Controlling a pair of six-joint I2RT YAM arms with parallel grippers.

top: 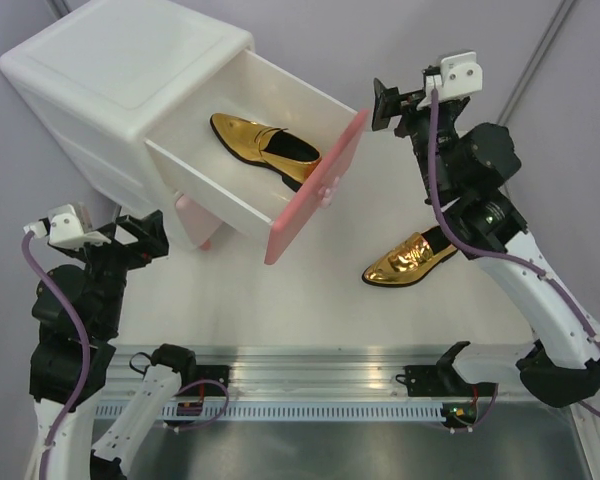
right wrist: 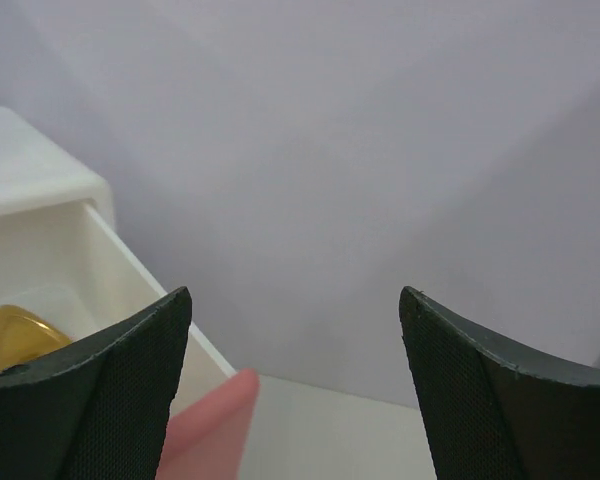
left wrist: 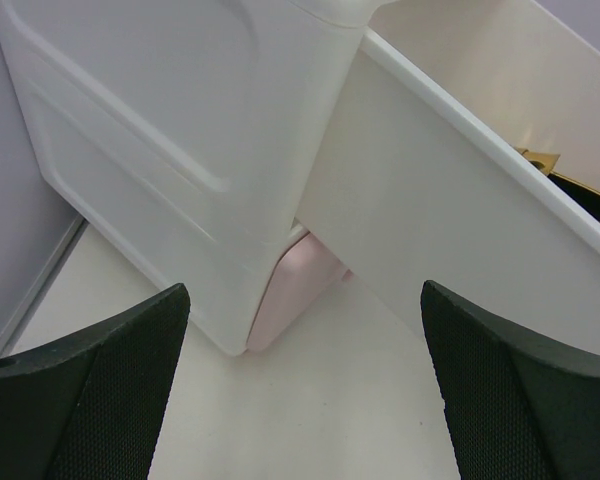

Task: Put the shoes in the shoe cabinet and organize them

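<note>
Shoe cabinet [top: 120, 80]: white chest at the far left of the table [top: 310, 310]; its upper drawer [top: 208, 192] stands pulled out toward the near right, pink front [top: 315, 185] outermost.
Stowed shoe: one gold loafer in the drawer [top: 265, 148], toe toward the cabinet body and heel toward the pink front, lying along the drawer's far side with bare floor left on its near side.
Loose shoe: a second gold loafer on the table [top: 410, 262], right of the open drawer, upright on its sole; its long axis runs left to right, toe pointing near-left, heel far-right beside the right arm.
Right gripper [top: 385, 105]: raised beyond the drawer's far right corner, fingers spread wide with nothing between them.
Left gripper [top: 140, 235]: raised at the cabinet's near left corner, fingers likewise parted and empty, facing the pale lower front [left wrist: 295, 290].
Key relation: the loose loafer lies nearward of and below the right jaws, well apart from them; the right arm is clearly nearer, since the open drawer stands between the left arm and the shoe.
Likely next step: the right arm taking the loafer across its narrow width.
</note>
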